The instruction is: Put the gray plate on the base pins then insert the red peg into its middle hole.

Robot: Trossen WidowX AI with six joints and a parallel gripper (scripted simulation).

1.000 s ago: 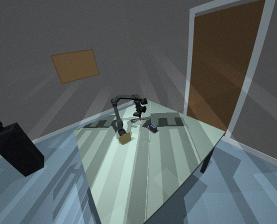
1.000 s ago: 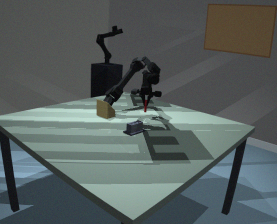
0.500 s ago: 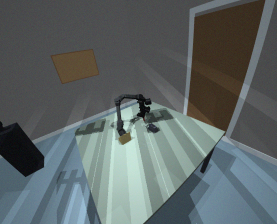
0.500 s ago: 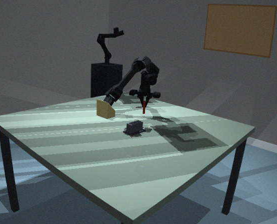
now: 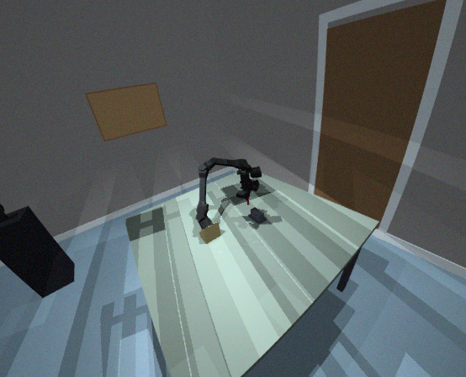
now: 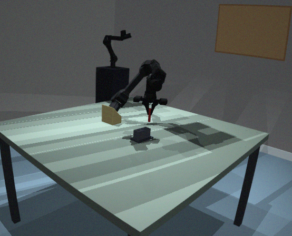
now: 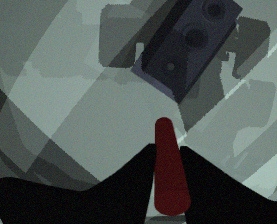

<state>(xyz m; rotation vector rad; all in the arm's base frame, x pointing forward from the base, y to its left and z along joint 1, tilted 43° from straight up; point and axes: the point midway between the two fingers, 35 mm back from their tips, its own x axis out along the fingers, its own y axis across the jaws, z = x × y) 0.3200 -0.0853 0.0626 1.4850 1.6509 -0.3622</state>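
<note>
1. My single black six-joint arm (image 6: 131,87) rises from its mount, bends at the elbow and reaches forward.
2. My wrist points straight down.
3. My black parallel-jaw gripper (image 6: 149,110) is clamped on the slim red cylindrical peg (image 7: 169,169), held upright above the table.
</note>
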